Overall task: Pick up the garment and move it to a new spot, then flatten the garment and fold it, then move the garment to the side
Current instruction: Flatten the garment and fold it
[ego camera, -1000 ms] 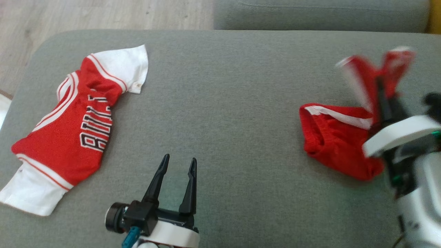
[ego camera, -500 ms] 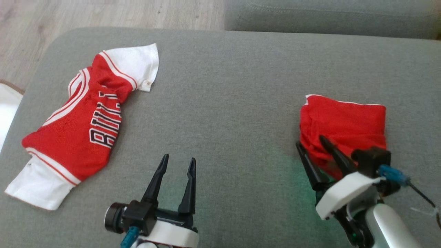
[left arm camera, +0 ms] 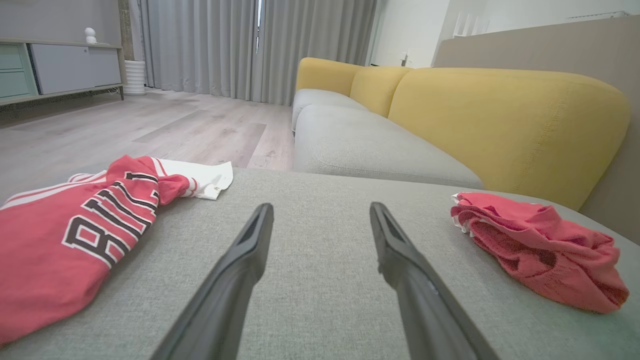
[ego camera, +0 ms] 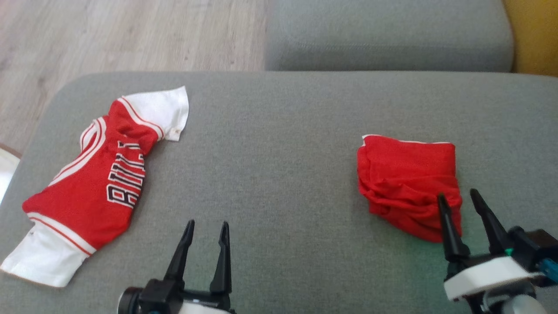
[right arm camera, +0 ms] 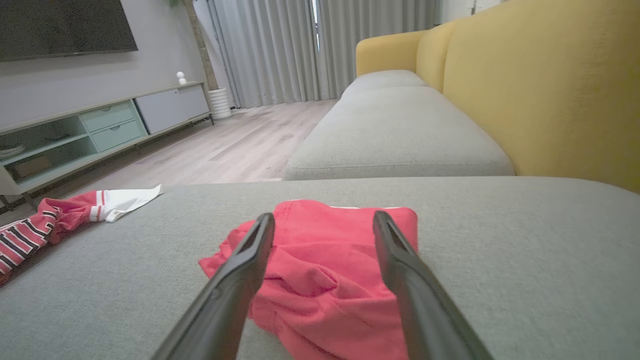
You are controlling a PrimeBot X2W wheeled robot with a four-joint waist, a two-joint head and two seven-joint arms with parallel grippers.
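Hovering low by red shorts (ego camera: 405,174) — R gripper (ego camera: 457,193) released, L gripper (ego camera: 208,222) spread too.

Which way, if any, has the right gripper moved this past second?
Yes: against the jersey, the right gripper has pulled back toward the robot, open at the near edge of the red shorts.

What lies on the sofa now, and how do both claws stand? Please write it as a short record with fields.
surface: grey sofa cushion
robot's left: red and white jersey, rumpled, black letters facing up
robot's right: red shorts, folded into a bundle, white trim at the far edge
left claw: open, empty, above bare cushion
right claw: open, empty, at the near edge of the bundle
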